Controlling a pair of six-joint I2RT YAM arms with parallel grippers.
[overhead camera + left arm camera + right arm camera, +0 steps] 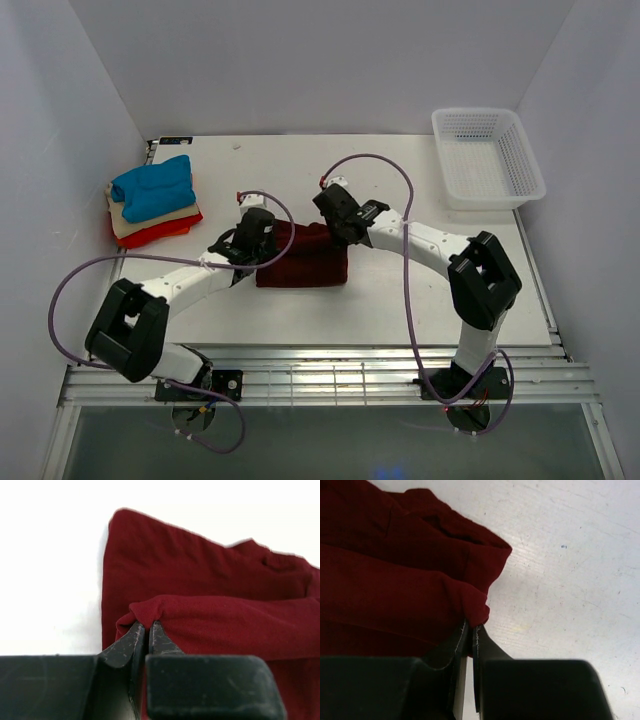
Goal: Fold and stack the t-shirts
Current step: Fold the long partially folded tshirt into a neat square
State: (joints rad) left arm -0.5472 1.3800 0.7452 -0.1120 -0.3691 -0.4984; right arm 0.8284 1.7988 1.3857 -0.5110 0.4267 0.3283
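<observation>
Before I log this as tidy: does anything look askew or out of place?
Only the blue t-shirt atop the far-left stack: bunched and lumpy, not flat. The left gripper and right gripper pinch the maroon t-shirt's folded edge; nothing spilled or damaged.

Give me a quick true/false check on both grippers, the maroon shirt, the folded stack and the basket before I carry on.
1. The left gripper is shut on the maroon t-shirt. True.
2. The right gripper is open, clear of the cloth. False: it is pinched shut on a fold of the maroon t-shirt.
3. The blue t-shirt tops the stack at the far left. True.
4. The stack sits inside the basket. False: it lies on the table; the basket stands at the far right.
5. The maroon t-shirt lies on the stack. False: it lies between the arms, apart from the stack.
</observation>
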